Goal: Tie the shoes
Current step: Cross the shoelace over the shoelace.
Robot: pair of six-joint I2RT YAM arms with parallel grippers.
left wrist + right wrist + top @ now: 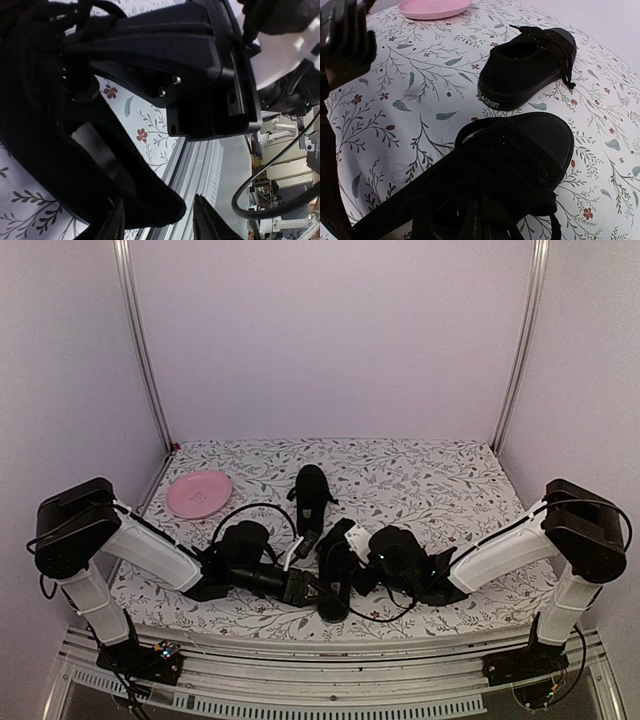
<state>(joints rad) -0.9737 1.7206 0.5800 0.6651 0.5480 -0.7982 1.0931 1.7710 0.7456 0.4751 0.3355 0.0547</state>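
Pale lilac walls close in a table (470, 480) spread with a flowered cloth, and the pink plate (198, 494) sits in its far left part. Both shoes lie to the right of that plate. The far shoe (311, 495) is a little to the plate's right at about the same depth. The near shoe (335, 580) is further right of the plate and closer to the arms' bases.

From the right wrist, the far shoe stands on its own with a lace end trailing down its side, so it looks set aside for now. The work seems to be on the near shoe, which would explain why both arms reach in to that one spot.

The left gripper (305, 588) comes at the near shoe from the plate's side. In its wrist view its fingers (116, 222) stand partway apart, with the shoe's dark edge just ahead of the gap and nothing clamped between them. It is likely poised to take a lace or to steady the shoe.

The right gripper (352, 565) comes in from the side away from the plate. It is fully closed, down among the near shoe's tangled laces (485, 200). I cannot tell whether a lace is pinched in it, since black hides black there. No finished bow is plain on the near shoe, so the tying looks to be at an early stage.
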